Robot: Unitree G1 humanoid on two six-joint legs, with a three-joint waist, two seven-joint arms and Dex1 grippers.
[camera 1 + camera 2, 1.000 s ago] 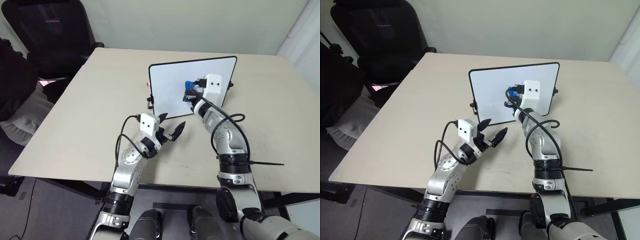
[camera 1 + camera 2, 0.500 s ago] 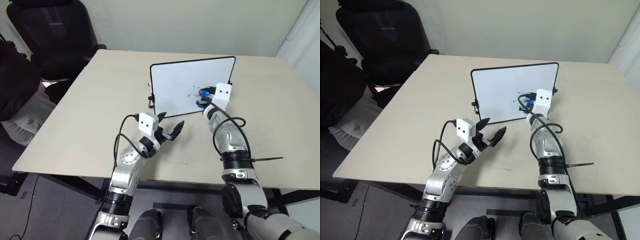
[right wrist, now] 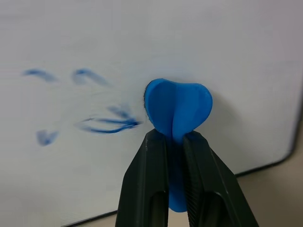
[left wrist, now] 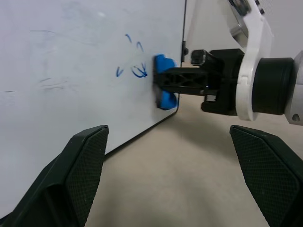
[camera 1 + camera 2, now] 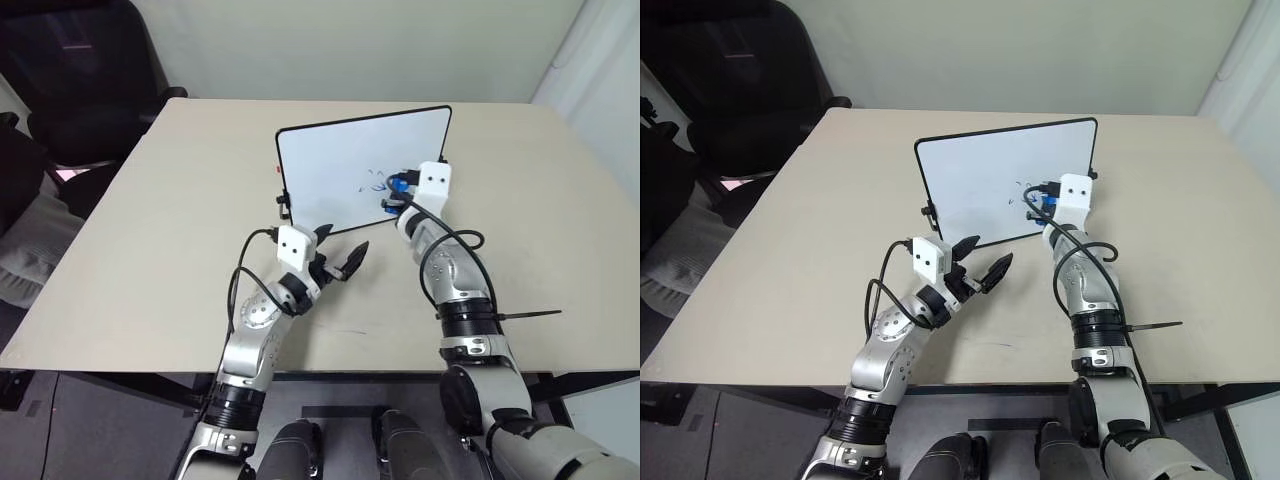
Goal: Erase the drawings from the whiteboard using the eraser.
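Two grippers before you, right gripper point(image 3: 174, 142) pinching the eraser point(image 3: 178, 109) against the whiteboard point(image 5: 330, 170) beside the drawings point(image 3: 90, 118), left gripper point(image 5: 340, 250) spread wide, holding nothing.

A: What do the arms look like?
B: Silver-grey jointed segments with black rings, and a white boxy module with two dark dots at each wrist.
A: Cables?
B: A black cable loops beside each forearm. The left gripper point(image 5: 338, 252) and right gripper point(image 3: 173, 142) have black fingers, the left ones finely cross-hatched.
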